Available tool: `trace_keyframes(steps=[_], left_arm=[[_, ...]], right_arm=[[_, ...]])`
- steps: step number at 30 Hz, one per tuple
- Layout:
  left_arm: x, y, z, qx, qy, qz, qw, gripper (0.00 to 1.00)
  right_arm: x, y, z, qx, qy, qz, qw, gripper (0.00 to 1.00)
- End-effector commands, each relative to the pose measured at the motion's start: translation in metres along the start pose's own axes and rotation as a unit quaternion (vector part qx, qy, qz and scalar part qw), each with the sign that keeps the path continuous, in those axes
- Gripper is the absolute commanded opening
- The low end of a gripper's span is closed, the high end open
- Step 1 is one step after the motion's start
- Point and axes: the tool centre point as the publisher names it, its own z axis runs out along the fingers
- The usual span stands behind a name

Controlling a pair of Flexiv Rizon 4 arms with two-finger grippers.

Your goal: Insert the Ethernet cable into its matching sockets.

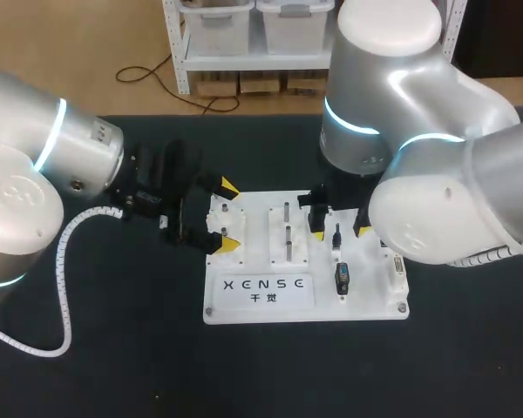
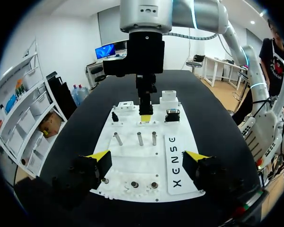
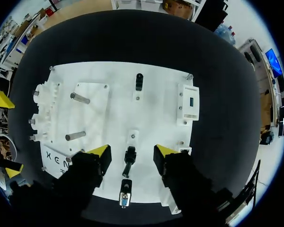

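Note:
A white board (image 1: 244,309) lies in the middle of the black table. A short black cable plug (image 3: 129,158) stands upright on the board, between the fingers of my right gripper (image 3: 132,151). The fingers are apart and there is a gap on each side of the plug. From the head view the same plug (image 1: 336,237) is under my right gripper (image 1: 340,233). A white socket block (image 3: 189,101) with a blue port sits ahead of it, near the board's edge. My left gripper (image 1: 232,216) is open at the board's left end, fingers over the gear section.
A second black plug (image 3: 139,81) stands further ahead on the board. A metal multi-pin connector (image 3: 125,198) lies behind the right gripper. Several steel pegs (image 2: 140,138) rise in the board's middle. My right arm hangs over the board's far end in the left wrist view.

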Motion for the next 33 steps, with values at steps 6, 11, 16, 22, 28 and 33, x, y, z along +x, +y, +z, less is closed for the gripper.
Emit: trace_keyframes(steps=[6, 11, 16, 22, 28, 33], left_arm=[[0.0, 0.001, 0.001, 0.001, 0.002, 0.0, 1.0, 1.0], [0.0, 0.001, 0.001, 0.001, 0.002, 0.0, 1.0, 1.0], [0.0, 0.001, 0.001, 0.001, 0.002, 0.0, 1.0, 1.0], [0.0, 0.001, 0.001, 0.001, 0.002, 0.0, 1.0, 1.0], [0.0, 0.001, 0.001, 0.001, 0.002, 0.0, 1.0, 1.0], [0.0, 0.001, 0.001, 0.001, 0.002, 0.0, 1.0, 1.0]], right_arm=[[0.0, 0.002, 0.004, 0.0, 0.007, 0.002, 1.0, 0.4], [0.001, 0.002, 0.005, -0.001, 0.01, 0.003, 1.0, 0.19], [0.001, 0.002, 0.005, -0.001, 0.013, 0.002, 1.0, 0.0], [0.001, 0.0, -0.002, -0.002, 0.014, 0.003, 1.0, 0.0], [-0.001, -0.006, -0.013, -0.001, 0.009, 0.005, 1.0, 0.0], [0.0, -0.015, -0.018, 0.004, 0.006, 0.009, 1.0, 0.0]])
